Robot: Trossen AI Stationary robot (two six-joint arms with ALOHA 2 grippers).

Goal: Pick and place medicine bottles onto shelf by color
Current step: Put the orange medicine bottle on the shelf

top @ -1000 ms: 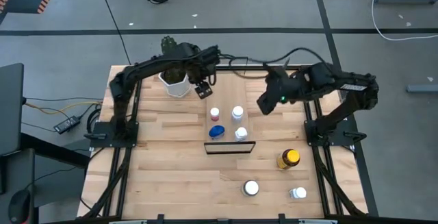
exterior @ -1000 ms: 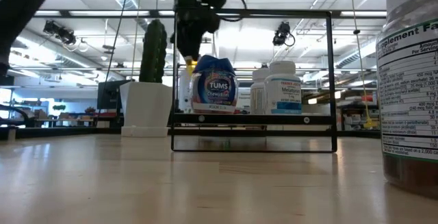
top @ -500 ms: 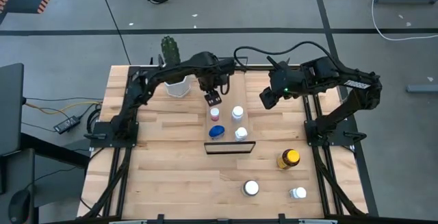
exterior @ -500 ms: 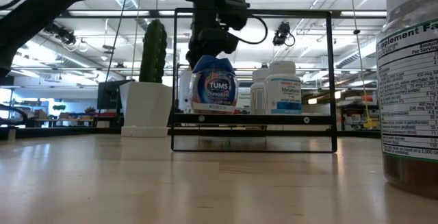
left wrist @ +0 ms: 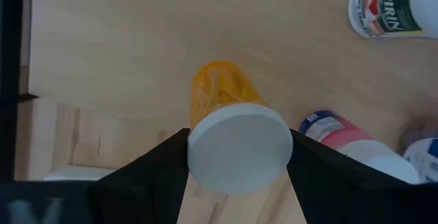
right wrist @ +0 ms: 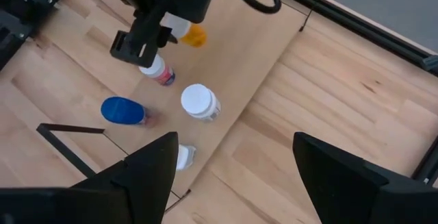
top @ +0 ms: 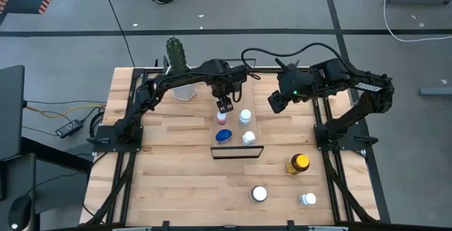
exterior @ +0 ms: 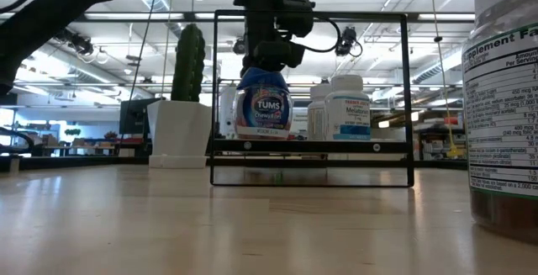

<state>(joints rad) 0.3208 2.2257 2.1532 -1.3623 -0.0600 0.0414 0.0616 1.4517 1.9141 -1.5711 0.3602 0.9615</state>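
Left gripper [left wrist: 238, 157] clamped on white-capped orange bottle [left wrist: 226, 114], above shelf's [top: 233, 102] far end. Pink bottle [top: 222, 118] just below at 6 o'clock; blue-lidded bottle [top: 224, 135] beyond. Right gripper [top: 274, 104] at 3 o'clock, fingers spread, empty.

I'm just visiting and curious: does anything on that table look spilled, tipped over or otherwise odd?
Nothing looks spilled or broken. The one unusual sight is a small orange bottle with a white cap held in the air by the left tool above the shelf. The other bottles there stand upright, among them the blue-lidded bottle.
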